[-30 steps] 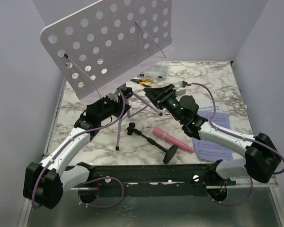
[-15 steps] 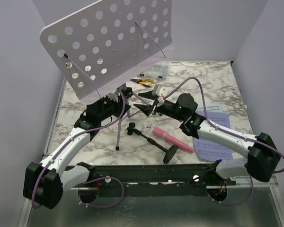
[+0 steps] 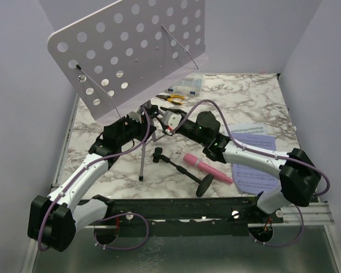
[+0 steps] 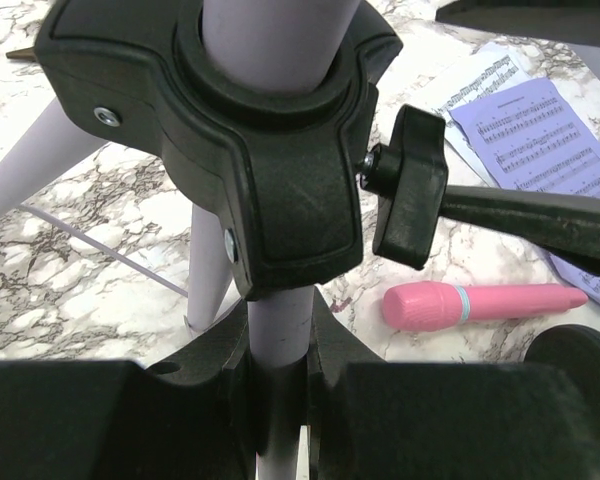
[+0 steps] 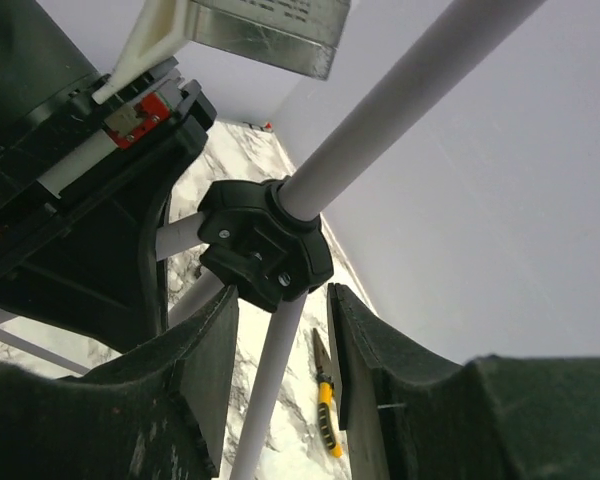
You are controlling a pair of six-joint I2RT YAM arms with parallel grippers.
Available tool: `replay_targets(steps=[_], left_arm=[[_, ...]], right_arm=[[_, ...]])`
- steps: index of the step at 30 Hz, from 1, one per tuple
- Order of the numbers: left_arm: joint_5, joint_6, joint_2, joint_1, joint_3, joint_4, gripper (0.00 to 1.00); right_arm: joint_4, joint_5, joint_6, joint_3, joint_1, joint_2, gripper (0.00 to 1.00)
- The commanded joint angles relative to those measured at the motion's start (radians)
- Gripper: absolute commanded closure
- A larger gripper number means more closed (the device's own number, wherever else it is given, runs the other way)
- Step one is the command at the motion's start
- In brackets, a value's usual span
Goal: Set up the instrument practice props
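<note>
- Two claws are at the music stand, and nothing else is set up. We judge the task to be in its first part.
- Left claw (image 4: 278,375) is clamped on the lilac pole of the tripod (image 4: 270,170), just below the black hub.
- Right claw (image 5: 280,300) has its jaws apart. They straddle the same pole under the hub from the other side, with a sliver of gap on each side, so we see no grip.
- Lilac perforated plate (image 3: 131,51) sits on top of the pole, tilted back, high over the rear left of the tabletop (image 3: 256,96). The tripod legs are spread.
- Stand looks mostly up. With both arms on the hub and the black knob (image 4: 410,185) right there, we guess the height or leg lock is not yet settled.
- Pink microphone (image 3: 207,168) lies flat at front centre.
- Its black stand (image 3: 204,185) is tipped on its side just beside the microphone, which is not mounted on it.
- Lavender page (image 4: 540,140) and white page (image 4: 465,85) lie flat on the right side, partly under the right arm. Neither is on the plate.
- Left to do, as we read it: finish the tripod, right the black stand, seat the microphone on it, and put both pages on the plate.
</note>
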Motion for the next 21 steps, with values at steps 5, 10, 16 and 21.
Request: replay_targets(steps=[5,10,16,21], left_arm=[[-0.052,-0.056,0.018,0.013,-0.039,-0.170,1.00],[-0.047,-0.056,0.030,0.013,-0.037,-0.171,1.00],[-0.049,-0.055,0.029,0.013,-0.037,-0.172,1.00],[-0.045,-0.055,0.038,0.013,-0.036,-0.171,1.00]], right_arm=[[0.078,0.029,-0.087,0.020,0.041,0.046,0.57],[0.145,0.115,0.004,0.029,0.054,0.073,0.81],[0.168,0.307,0.325,0.068,0.063,0.095,0.96],[0.119,0.444,0.755,0.076,0.061,0.065,0.97]])
